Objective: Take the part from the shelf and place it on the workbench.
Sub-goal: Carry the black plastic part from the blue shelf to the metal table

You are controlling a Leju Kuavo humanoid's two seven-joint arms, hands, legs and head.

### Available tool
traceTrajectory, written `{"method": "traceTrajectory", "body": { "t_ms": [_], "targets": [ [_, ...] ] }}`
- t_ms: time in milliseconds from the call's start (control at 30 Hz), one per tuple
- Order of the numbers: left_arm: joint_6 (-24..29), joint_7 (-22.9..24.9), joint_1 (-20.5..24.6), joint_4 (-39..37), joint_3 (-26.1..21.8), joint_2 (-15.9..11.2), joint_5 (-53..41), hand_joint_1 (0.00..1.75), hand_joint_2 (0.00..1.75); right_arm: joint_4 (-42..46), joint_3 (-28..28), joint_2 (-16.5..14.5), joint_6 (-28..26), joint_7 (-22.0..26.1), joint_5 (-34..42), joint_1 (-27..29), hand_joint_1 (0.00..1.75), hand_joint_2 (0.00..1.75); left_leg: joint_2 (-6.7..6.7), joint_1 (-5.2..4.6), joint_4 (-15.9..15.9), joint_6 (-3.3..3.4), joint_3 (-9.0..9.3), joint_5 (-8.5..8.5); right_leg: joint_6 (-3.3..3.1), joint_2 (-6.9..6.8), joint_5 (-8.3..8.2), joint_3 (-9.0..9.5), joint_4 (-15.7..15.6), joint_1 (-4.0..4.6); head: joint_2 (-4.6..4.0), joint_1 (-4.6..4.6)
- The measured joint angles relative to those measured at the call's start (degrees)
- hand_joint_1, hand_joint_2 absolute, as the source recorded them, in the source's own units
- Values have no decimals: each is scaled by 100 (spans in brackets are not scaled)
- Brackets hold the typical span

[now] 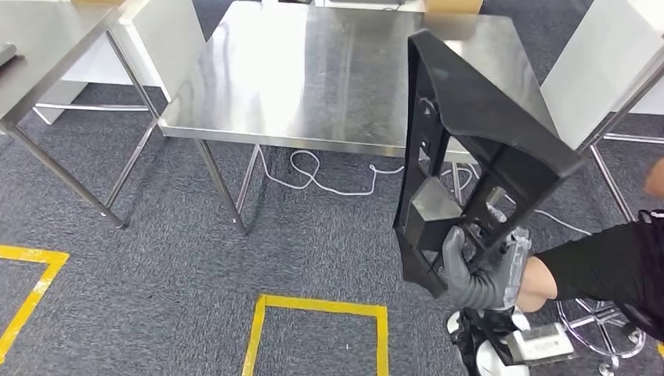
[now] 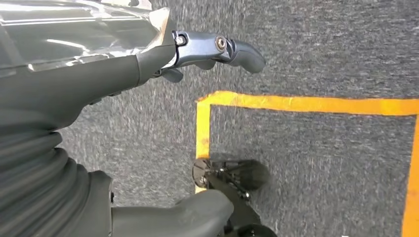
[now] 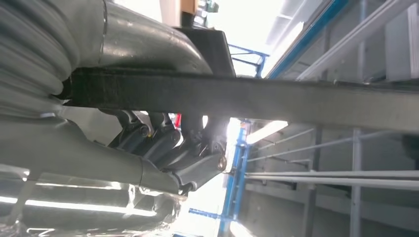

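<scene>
My left hand (image 2: pixel 148 64) hung over the dark grey carpet (image 2: pixel 321 54), its dark fingers (image 2: pixel 232 49) stretched out apart from the thick grey thumb (image 2: pixel 192 215) with nothing between them, and a corner of yellow floor tape (image 2: pixel 207 118) lay on the carpet below the fingertips. Ahead of both hands stood the square stainless-steel workbench (image 1: pixel 313 78), its top bare and shining, with a second steel table (image 1: pixel 47 55) off to my left-hand side and a white cable (image 1: pixel 313 176) looping over the carpet beneath it. A yellow taped square (image 1: pixel 317 309) marked the carpet nearer to me, just to the left of my right hand. My right hand (image 1: pixel 478 270) was clamped around the lower end of the long black moulded plastic part (image 1: pixel 478 117), a flat panel with open cut-outs, which rose steeply from my grip and leaned so that its upper end stood over the near right corner of the workbench without touching it. From the wrist, my right fingers (image 3: pixel 173 143) curled tight under the part's dark edge (image 3: pixel 247 96), with the grey thumb on the other side, and pale shelving rails (image 3: pixel 346 177) showed beyond the hand.
</scene>
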State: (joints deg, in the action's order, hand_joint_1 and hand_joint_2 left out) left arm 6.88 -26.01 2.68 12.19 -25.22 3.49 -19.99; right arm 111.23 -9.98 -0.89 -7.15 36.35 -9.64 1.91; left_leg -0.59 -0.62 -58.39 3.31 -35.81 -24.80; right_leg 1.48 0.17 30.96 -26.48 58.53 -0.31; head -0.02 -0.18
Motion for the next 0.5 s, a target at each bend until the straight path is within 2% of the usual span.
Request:
{"method": "traceTrajectory", "body": {
  "t_ms": [33, 67, 133, 167, 200, 233, 267, 333, 367, 400, 433, 500],
  "targets": [
    [-4, -1, 2, 0, -1, 0, 1, 0, 175, 4, -1, -1, 4, -9, -1, -16, 175, 175, -3, 17, 51, 35, 92, 14, 18, -3, 17, -10, 118, 13, -1, 1],
    [-8, -1, 6, 0, -1, 3, 0, 0, 175, 8, -2, -1, 7, -15, -2, -36, 175, 175, -1, 34, 83, 68, 180, 9, 13, -5, 94, -111, 312, 10, -1, 3],
    [-14, -2, 19, 1, -1, 5, -1, 0, 175, 14, -3, 1, 9, -25, -4, -59, 175, 175, -2, 50, 107, 117, 256, -48, -18, -4, 370, -554, 1004, -9, -1, 14],
    [-15, -2, 19, 1, 0, 5, -1, 0, 175, 14, -3, 2, 9, -31, -4, -59, 175, 175, -9, 54, 111, 129, 282, -92, -8, -3, 505, -820, 1363, -23, -1, 20],
    [-18, -2, 14, 1, 1, 5, -1, 0, 175, 14, -2, 2, 9, -38, -4, -54, 175, 175, -17, 59, 110, 125, 316, -135, 12, -3, 586, -1025, 1587, -40, -1, 21],
    [-21, -1, 8, 1, 1, 5, -2, 0, 175, 14, -2, 3, 9, -44, -4, -50, 175, 175, -27, 65, 108, 108, 361, -176, 62, -4, 556, -1137, 1624, -57, -1, 25],
    [-23, -1, 2, 1, 1, 6, -3, 0, 175, 14, -2, 2, 9, -49, -4, -48, 175, 175, -40, 73, 107, 85, 421, -224, 133, -5, 400, -1144, 1448, -79, -1, 24],
    [-28, 0, 0, -1, 1, 7, -7, 0, 175, 15, -3, 2, 9, -54, -6, -50, 175, 175, -59, 79, 92, 32, 561, -334, 254, -11, -84, -1014, 712, -110, -1, 39],
    [-29, 1, 3, -2, 1, 8, -7, 0, 175, 14, -4, 1, 9, -57, -7, -52, 175, 175, -68, 73, 80, -5, 616, -402, 252, -25, -231, -966, 387, -118, -1, 45],
    [-31, 1, 5, -2, 1, 8, -8, 0, 175, 17, -3, -2, 9, -64, -11, -49, 175, 175, -71, 63, 78, -51, 649, -472, 212, -36, -313, -923, 164, -100, -1, 52],
    [-32, 0, 1, -3, 0, 8, -8, 0, 175, 21, -2, -3, 9, -72, -15, -45, 175, 175, -71, 52, 41, -95, 685, -517, 146, -43, -326, -909, 51, -100, -1, 55],
    [-36, 1, -1, -1, -1, 3, -12, 0, 175, 37, 4, -16, 12, -94, -30, -39, 175, 175, -55, 56, -39, -169, 764, -608, 19, -43, -389, -753, -4, -141, -1, 41]
  ]
}}
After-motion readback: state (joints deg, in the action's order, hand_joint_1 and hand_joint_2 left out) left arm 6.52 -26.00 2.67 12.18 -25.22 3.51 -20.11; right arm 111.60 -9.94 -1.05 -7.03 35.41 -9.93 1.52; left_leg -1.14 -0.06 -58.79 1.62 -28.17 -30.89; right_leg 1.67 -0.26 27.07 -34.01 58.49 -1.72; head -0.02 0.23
